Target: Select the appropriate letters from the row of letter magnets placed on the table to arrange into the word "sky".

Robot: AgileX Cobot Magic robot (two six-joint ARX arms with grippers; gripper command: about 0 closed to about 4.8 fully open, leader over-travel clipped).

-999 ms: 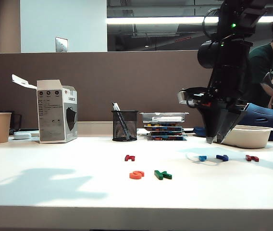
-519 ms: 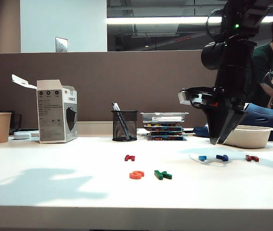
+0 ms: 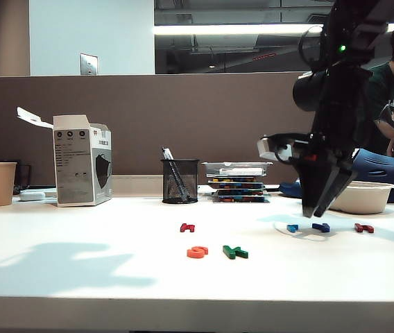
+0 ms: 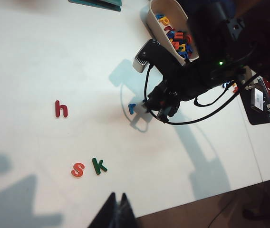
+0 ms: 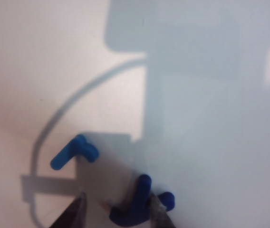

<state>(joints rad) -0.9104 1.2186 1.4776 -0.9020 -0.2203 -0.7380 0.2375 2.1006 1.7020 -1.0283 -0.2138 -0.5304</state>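
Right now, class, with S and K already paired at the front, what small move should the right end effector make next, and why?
Probably lower the last bit and close on the Y. The right end effector hangs open just above the table with a finger either side of the dark blue letter; S and K await it.

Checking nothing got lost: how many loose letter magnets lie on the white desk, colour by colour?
dark red flat plastic letter magnets: 2
orange-red plastic S magnet: 1
dark green plastic K magnet: 1
light blue plastic letter magnet: 1
dark blue plastic letter magnet: 1, open right hand poised over it
Total: 6
left hand shut, away from all.
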